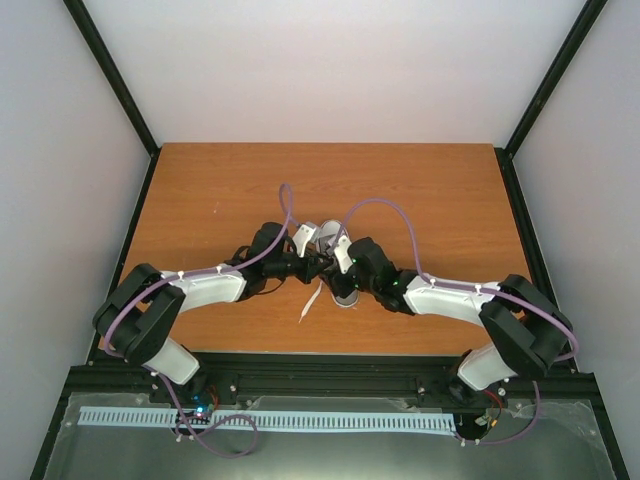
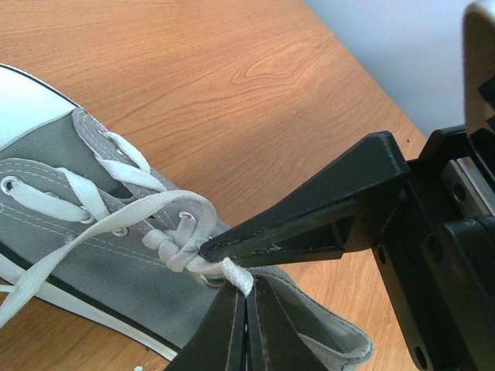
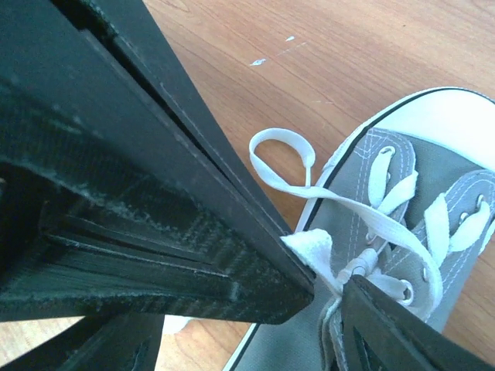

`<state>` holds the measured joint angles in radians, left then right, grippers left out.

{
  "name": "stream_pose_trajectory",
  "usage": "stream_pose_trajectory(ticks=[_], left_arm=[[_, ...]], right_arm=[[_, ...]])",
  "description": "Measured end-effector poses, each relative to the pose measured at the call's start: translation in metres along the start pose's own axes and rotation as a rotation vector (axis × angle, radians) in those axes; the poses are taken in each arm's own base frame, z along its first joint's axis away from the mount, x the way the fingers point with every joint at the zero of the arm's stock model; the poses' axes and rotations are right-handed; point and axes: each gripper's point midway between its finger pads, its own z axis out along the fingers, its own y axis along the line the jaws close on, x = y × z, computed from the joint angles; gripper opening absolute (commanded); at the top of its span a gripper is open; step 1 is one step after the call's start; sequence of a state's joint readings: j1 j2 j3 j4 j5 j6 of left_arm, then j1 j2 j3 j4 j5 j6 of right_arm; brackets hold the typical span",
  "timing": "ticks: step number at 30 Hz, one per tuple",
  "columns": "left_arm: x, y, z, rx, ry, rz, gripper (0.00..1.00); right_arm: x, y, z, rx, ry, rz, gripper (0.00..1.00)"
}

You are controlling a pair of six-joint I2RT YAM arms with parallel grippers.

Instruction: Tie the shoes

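Top external view puts the grey sneaker (image 1: 345, 295) mid-desk (image 1: 200, 200), between my two wrists. My left fingers (image 2: 232, 332) are clenched on the white lace (image 2: 236, 272) near the top eyelets. My right fingers (image 2: 309, 216) stand apart beside that pinch, gripping nothing. I'd hold the left taut and close the right squarely on the strand. Both arms reach inward, elbows out.
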<state>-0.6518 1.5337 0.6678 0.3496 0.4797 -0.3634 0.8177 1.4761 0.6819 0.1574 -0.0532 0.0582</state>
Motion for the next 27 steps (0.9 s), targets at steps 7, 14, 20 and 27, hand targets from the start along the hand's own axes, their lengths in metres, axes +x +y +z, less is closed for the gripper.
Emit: stream_pose_trajectory(ticks=[7,14,20,27], left_arm=[[-0.004,-0.001,0.000,0.000,-0.009,0.004,0.01],[-0.007,0.000,0.000,-0.002,-0.013,0.005,0.01],[-0.007,0.001,0.001,-0.004,-0.014,0.003,0.01],[-0.009,0.002,0.003,-0.005,-0.016,0.004,0.01]], right_arm=[[-0.002,-0.007,0.002,0.054,-0.011,-0.022,0.51],[-0.004,-0.010,0.003,0.079,-0.020,-0.041,0.46],[-0.003,-0.012,0.006,0.092,-0.022,-0.050,0.35],[-0.003,-0.016,0.007,0.116,-0.025,-0.055,0.23]])
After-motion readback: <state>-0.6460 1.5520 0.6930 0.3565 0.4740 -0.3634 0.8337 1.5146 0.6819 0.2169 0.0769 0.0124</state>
